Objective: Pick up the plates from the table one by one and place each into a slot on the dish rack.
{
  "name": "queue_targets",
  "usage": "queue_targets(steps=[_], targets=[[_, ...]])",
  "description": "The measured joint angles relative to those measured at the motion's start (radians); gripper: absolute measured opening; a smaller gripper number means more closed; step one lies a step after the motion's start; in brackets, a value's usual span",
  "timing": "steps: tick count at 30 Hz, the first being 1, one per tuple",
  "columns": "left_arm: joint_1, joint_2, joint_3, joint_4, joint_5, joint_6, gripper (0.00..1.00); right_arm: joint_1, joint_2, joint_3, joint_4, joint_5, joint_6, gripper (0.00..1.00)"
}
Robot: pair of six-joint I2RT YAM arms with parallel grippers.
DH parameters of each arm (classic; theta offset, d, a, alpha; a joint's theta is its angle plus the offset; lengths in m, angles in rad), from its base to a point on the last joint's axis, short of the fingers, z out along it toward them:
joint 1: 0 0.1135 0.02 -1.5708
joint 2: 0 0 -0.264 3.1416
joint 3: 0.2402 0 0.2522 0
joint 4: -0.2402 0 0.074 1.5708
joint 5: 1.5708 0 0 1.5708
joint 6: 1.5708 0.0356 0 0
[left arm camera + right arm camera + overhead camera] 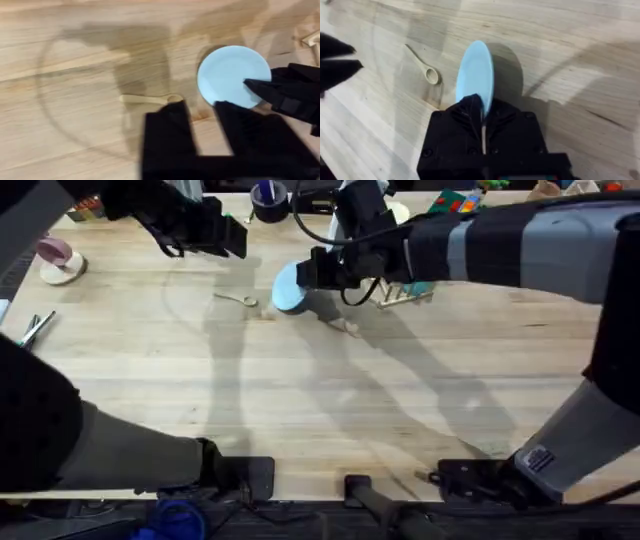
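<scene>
My right gripper (308,272) is shut on the rim of a light blue plate (288,290), which is tilted on edge just above the table (320,410). The right wrist view shows this plate (476,75) edge-on, rising out of my gripper (481,107). Behind the right arm, a bit of the wooden dish rack (408,294) shows just right of the plate. My left gripper (228,236) is open and hangs to the plate's left with nothing in it. Its wrist view looks down on the plate (227,75) past its own open fingers (167,132).
A small wooden spoon (237,299) lies on the table left of the plate. A pink-and-white bowl (58,260) and metal tongs (35,328) lie at the far left. A dark round container (268,200) stands at the back edge.
</scene>
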Motion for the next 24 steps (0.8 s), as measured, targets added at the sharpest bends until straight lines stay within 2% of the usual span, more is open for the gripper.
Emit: queue_targets(steps=[1, 4, 5, 11, 15, 24], targets=[[0.0, -0.005, 0.0, 0.0, -0.01, 0.001, 0.417, 0.0, 0.0, 0.0, 0.0, 0.0, -0.007, 0.031], [0.0, -0.008, 0.0, 0.0, -0.033, -0.001, 0.889, 0.0, -0.003, 0.0, 0.0, 0.0, -0.026, 0.031], [0.0, -0.008, 0.0, 0.0, -0.039, -0.005, 0.966, 0.0, -0.006, 0.0, -0.001, 0.0, -0.034, 0.031], [0.0, -0.008, 0.0, 0.0, -0.052, -0.005, 0.995, -0.002, -0.072, 0.0, -0.067, 0.023, -0.101, 0.031], [0.0, -0.008, 0.0, 0.0, -0.052, -0.005, 0.995, -0.009, -0.132, 0.016, -0.171, 0.07, -0.161, 0.031], [0.0, -0.008, 0.0, 0.001, -0.052, -0.005, 0.995, -0.012, -0.202, 0.178, -0.385, 0.211, -0.286, 0.031]])
